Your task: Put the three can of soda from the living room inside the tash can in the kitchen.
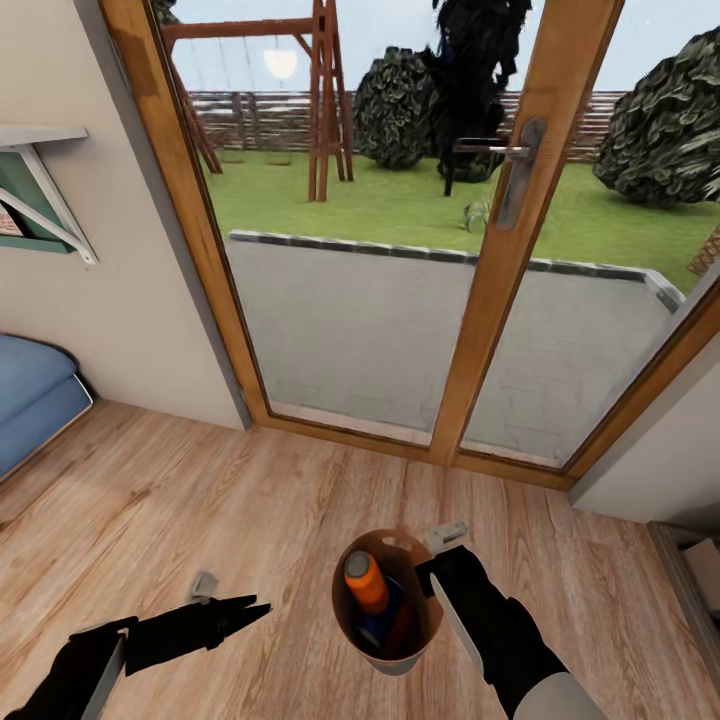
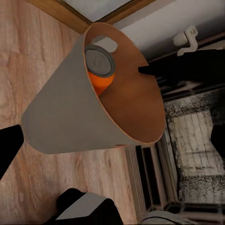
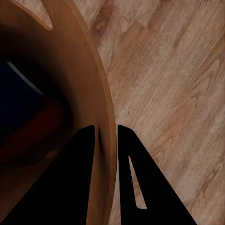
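Wood-framed glass doors (image 1: pixel 400 250) ahead, plank floor (image 1: pixel 200 500) underfoot: I am in the living room. My right hand (image 3: pixel 105 133) pinches the trash can (image 1: pixel 352 610) by its rim, one finger inside, one outside. Orange soda can (image 1: pixel 365 582) and dark blue can (image 1: pixel 378 625) lie inside. My left hand (image 1: pixel 248 608) hangs empty, fingers spread open. Risk: thin rim grip; the bin could swing, slip, spill cans.

Matte black arms with pale grey panels end in flat, pointed black fingers (image 3: pixel 84 178).
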